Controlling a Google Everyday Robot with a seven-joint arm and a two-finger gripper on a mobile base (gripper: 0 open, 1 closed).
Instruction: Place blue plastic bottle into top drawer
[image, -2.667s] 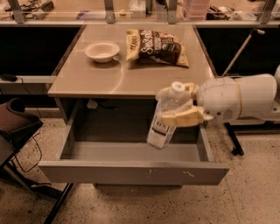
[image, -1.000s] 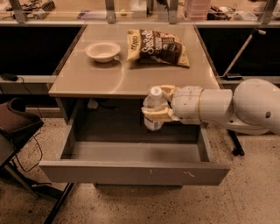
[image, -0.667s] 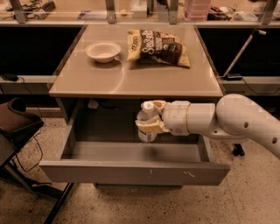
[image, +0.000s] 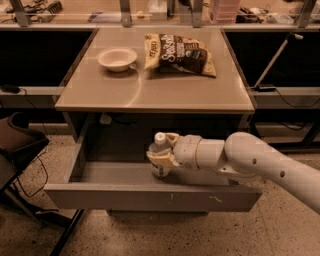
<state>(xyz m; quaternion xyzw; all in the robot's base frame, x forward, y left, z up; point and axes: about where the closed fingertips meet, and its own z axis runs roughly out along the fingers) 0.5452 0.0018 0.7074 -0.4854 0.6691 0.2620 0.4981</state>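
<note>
The blue plastic bottle (image: 159, 154), clear with a white cap, stands upright inside the open top drawer (image: 150, 197), about at its middle. Its lower part is visible above the drawer front. My gripper (image: 162, 150) reaches in from the right on a white arm and is shut on the bottle around its upper body. The drawer is pulled out below the table top, and its grey front shows small white scratches near the right side.
On the table top (image: 150, 90) sit a white bowl (image: 116, 58) at the back left and a chip bag (image: 179, 53) at the back right. A dark chair (image: 20, 145) stands left of the drawer. Benches with clutter run along the back.
My gripper has carried the bottle left and down, from above the drawer's right side into the drawer's middle. The bottle went from tilted to upright.
</note>
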